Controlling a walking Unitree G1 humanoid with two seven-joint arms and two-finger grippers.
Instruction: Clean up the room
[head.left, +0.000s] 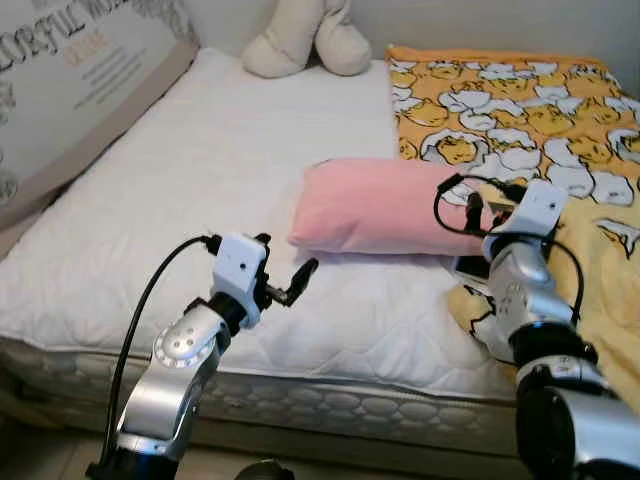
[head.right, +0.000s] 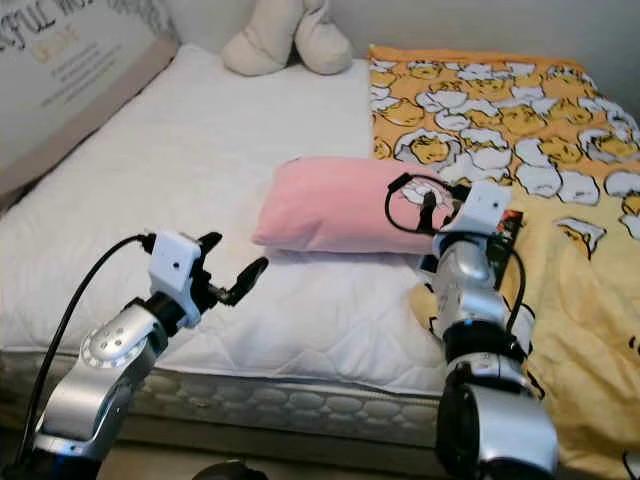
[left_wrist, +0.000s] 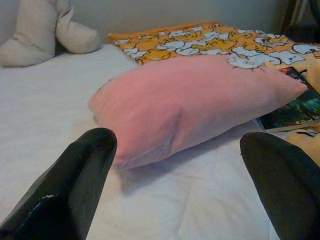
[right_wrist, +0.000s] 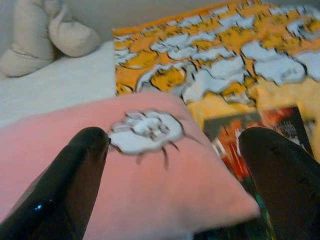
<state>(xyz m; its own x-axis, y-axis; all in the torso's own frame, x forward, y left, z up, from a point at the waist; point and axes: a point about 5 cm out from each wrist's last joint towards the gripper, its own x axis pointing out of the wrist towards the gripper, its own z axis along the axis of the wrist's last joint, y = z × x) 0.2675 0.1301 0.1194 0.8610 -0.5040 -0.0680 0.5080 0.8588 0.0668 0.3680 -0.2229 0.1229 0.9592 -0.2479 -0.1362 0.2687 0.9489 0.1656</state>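
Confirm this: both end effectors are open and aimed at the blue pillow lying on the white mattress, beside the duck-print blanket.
Wrong on one count: the pillow is pink, not blue, as the left wrist view shows. The rest holds: the left end effector and the right end effector are open and aimed at it, and it lies on the white mattress beside the duck-print blanket.

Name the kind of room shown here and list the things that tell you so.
Most likely a bedroom: a bed with a bare white mattress, a pink pillow and a yellow patterned blanket on it.
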